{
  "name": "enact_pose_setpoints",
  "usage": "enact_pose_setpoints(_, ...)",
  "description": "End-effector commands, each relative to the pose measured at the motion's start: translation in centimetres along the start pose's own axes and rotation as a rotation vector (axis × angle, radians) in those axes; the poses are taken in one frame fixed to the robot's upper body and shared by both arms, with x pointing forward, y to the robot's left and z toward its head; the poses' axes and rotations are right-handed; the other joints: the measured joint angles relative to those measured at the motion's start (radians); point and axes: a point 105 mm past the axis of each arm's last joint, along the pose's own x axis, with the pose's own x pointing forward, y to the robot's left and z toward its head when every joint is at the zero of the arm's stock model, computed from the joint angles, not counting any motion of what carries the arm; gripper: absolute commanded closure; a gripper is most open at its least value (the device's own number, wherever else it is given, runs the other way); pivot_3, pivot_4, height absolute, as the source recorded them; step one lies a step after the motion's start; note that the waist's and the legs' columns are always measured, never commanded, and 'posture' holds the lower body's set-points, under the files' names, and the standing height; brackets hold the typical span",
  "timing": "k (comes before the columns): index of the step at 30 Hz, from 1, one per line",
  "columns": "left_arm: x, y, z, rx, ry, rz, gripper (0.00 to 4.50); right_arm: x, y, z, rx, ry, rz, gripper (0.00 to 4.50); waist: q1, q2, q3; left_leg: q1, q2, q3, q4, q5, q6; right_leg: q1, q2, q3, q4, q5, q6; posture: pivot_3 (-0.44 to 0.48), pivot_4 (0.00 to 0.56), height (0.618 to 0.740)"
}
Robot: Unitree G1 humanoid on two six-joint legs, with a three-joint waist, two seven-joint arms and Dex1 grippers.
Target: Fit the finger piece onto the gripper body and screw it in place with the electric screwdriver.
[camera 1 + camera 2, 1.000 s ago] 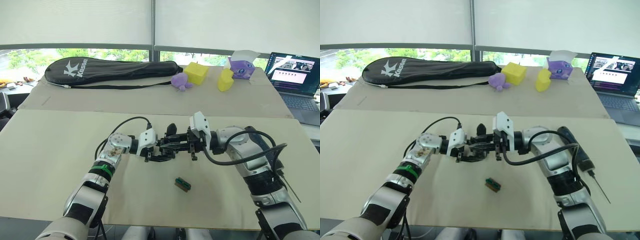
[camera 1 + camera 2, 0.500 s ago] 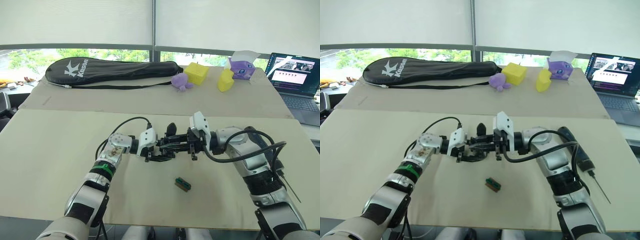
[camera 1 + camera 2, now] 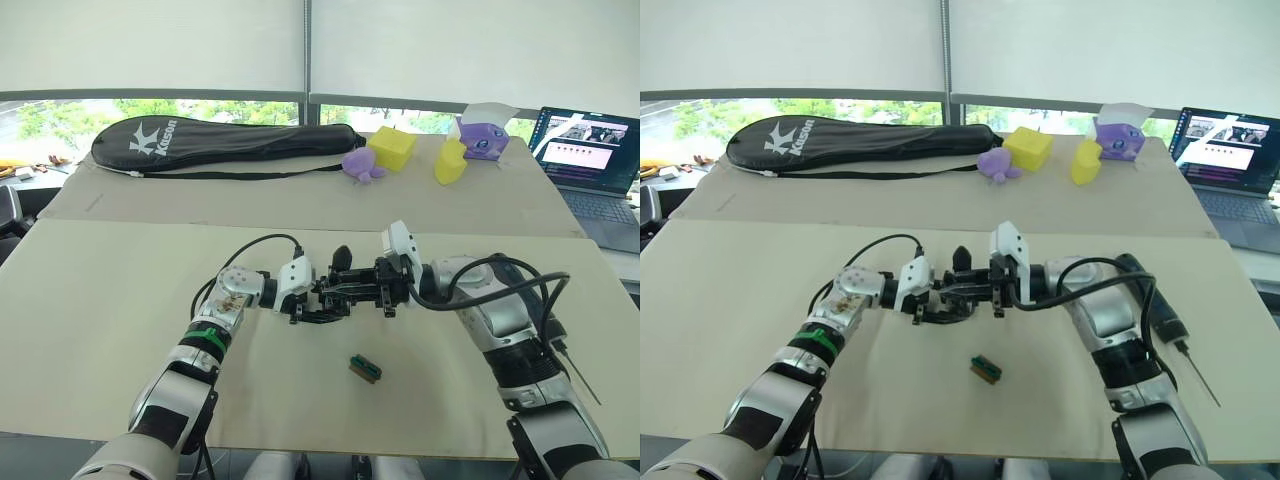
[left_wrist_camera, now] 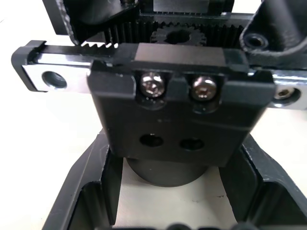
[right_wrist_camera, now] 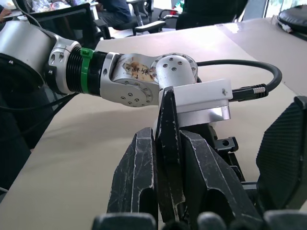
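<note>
Beige boards cover the table [image 3: 120, 300] where we work, with a black racket bag [image 3: 215, 140] and some yellow and purple toys [image 3: 395, 147] along the far side and a laptop [image 3: 590, 145] at the right edge. We have brought both arms together near the middle of the table. Our left gripper [image 3: 318, 306] has the gripper body [image 4: 175, 110] between its fingers, closed on it and holding it just above the table, with the toothed rack and two screw heads facing the wrist camera; we judge this keeps the mounting face steady and open to the other arm. Our right gripper [image 3: 352, 290] has its fingers [image 5: 144, 177] nearly shut on the finger piece [image 5: 168, 143], a thin black blade standing upright between the pads, and holds it right against the gripper body, presumably to seat it before any screw goes in. The electric screwdriver [image 3: 1158, 312] lies unused on the table beside our right arm, within reach of it. A small green-and-black block [image 3: 365, 368] sits apart, nearer to us.
</note>
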Motion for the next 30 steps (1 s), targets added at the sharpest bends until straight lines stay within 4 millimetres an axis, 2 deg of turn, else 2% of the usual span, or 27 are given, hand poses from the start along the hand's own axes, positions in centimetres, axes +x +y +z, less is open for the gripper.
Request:
enact_pose_setpoints(1,0.0,0.3,0.4,0.022,0.0,0.005,2.19,-0.5,0.3,-3.3,0.062,0.078,-0.026,4.17,0.0,0.0,-0.001,0.001,0.0,0.0,0.0,0.0,0.0,0.001,0.0,0.0,0.0,0.0,0.0,0.0,0.15,0.737)
enact_pose_setpoints(5,0.0,0.5,0.5,0.019,-0.001,0.012,2.19,-0.3,0.5,-4.9,0.08,0.089,-0.04,4.17,-0.001,0.001,-0.005,0.003,0.0,0.0,0.0,0.0,0.0,0.002,0.0,0.0,-0.001,0.0,0.0,0.0,0.15,0.737)
enact_pose_setpoints(9,0.0,0.6,0.7,0.027,-0.003,0.016,2.19,0.0,0.3,-4.7,0.139,0.055,-0.034,4.17,-0.004,0.001,-0.006,0.014,0.002,-0.001,-0.004,0.0,0.0,0.013,0.0,0.001,-0.004,0.0,0.0,0.0,0.15,0.737)
enact_pose_setpoints(13,0.0,0.8,0.9,0.031,-0.007,0.025,2.19,-0.1,0.7,-5.2,0.246,0.128,0.036,4.17,-0.004,0.001,-0.006,0.014,0.002,-0.003,-0.004,0.0,0.0,0.013,0.0,0.003,-0.003,0.0,0.0,0.0,0.15,0.737)
enact_pose_setpoints(20,-0.3,0.9,0.7,0.026,-0.003,0.034,2.19,-0.5,1.2,-7.3,0.205,0.26,0.023,4.17,-0.001,0.001,-0.01,0.014,0.001,-0.005,-0.004,-0.001,0.001,0.013,0.0,0.002,-0.003,0.0,0.0,0.0,0.15,0.737)
enact_pose_setpoints(26,-0.3,0.8,0.5,0.024,0.0,0.033,2.19,-0.8,0.7,-7.6,0.183,0.235,-0.077,4.17,-0.001,0.001,-0.013,0.014,0.001,-0.006,-0.004,-0.001,0.001,0.013,0.0,0.002,-0.003,0.0,0.0,0.0,0.15,0.737)
enact_pose_setpoints(30,-0.4,0.8,0.5,0.022,0.001,0.035,2.19,-0.9,1.3,-7.9,0.221,0.251,-0.015,4.17,-0.002,0.001,-0.013,0.014,0.001,-0.006,-0.004,-0.001,0.002,0.013,0.0,0.003,-0.003,0.0,0.0,0.0,0.15,0.737)
